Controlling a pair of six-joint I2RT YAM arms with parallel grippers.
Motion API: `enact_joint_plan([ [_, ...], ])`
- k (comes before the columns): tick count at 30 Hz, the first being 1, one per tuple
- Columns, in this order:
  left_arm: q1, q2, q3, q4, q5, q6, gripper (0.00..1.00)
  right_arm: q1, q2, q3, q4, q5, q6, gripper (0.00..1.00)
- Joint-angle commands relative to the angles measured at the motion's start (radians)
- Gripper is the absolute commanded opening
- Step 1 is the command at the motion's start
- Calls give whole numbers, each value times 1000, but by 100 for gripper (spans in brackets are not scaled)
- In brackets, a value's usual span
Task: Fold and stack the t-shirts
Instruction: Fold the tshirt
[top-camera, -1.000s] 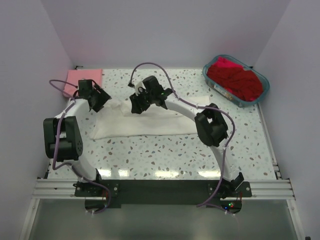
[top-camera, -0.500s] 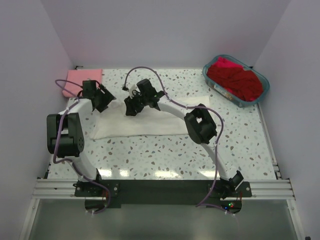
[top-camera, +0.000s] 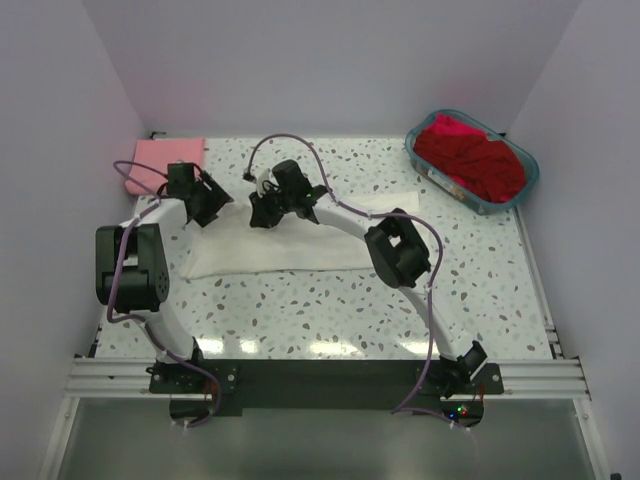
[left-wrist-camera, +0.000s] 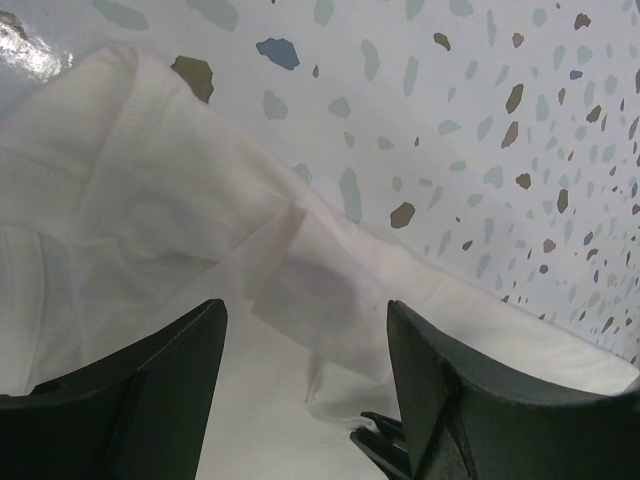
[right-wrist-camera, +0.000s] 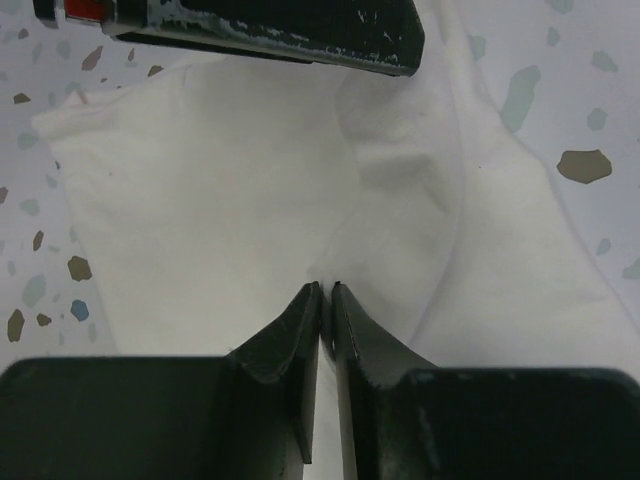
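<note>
White t-shirt (top-camera: 290, 250) lies as a long band across the counter (top-camera: 330, 310), left of centre. My right gripper (right-wrist-camera: 326, 292) is on the far edge near its left end, fingers pressed together with a pinch of white cloth between the tips. My left gripper (left-wrist-camera: 305, 340) is just beside it at the same end, fingers spread, cloth under the gap, nothing clamped. Pink t-shirt (top-camera: 160, 160) lies folded in the far-left corner. Red t-shirts (top-camera: 475, 160) are heaped in the teal basket (top-camera: 412, 146) at far right, well apart from both grippers.
</note>
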Motion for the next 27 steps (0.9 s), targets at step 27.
enact_joint_plan([
  [27,-7,97,-4,162,-7,6,59,-26,-48,-97,180,-15,151,0],
])
